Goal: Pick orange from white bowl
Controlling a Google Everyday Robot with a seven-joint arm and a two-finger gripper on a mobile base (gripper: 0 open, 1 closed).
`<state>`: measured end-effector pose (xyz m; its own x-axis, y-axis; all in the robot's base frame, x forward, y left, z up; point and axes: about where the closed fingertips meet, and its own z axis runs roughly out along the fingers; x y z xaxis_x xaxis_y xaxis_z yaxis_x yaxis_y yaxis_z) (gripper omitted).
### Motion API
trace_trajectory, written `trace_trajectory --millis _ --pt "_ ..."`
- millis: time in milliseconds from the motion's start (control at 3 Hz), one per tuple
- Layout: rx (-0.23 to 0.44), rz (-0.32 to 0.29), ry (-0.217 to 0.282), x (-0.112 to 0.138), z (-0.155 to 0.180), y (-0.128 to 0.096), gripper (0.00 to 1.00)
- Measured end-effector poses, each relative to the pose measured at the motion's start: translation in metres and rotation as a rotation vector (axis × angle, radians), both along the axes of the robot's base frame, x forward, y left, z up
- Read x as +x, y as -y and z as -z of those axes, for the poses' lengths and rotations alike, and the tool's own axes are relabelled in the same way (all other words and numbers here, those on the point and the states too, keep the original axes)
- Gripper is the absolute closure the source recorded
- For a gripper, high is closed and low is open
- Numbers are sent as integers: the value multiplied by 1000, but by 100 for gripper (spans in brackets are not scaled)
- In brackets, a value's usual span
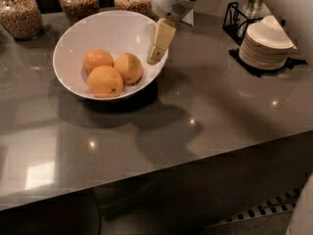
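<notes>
Now hovering the gripper (156,57) just over the right rim of the white bowl (73,38), fully open, not touching the orange (128,67) resting inside beside two other oranges (105,81).

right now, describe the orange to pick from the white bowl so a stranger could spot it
On the grey counter stands a big white bowl holding three oranges. The orange to pick is the rightmost, nearest the gripper hanging over the bowl's right rim. It looks paler and yellower than the deeper-orange fruit at the back and the largest, stem-dotted one in front.
</notes>
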<state>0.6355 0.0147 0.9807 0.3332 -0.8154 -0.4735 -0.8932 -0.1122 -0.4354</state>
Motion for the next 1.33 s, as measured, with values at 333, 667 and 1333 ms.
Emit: trace_trajectory --millis 333,667,1333 --pt "28 -33 -22 10 8 -10 0" --pt "54 -89 -75 15 24 -27 19" --pt "59 -192 -204 6 60 -53 29"
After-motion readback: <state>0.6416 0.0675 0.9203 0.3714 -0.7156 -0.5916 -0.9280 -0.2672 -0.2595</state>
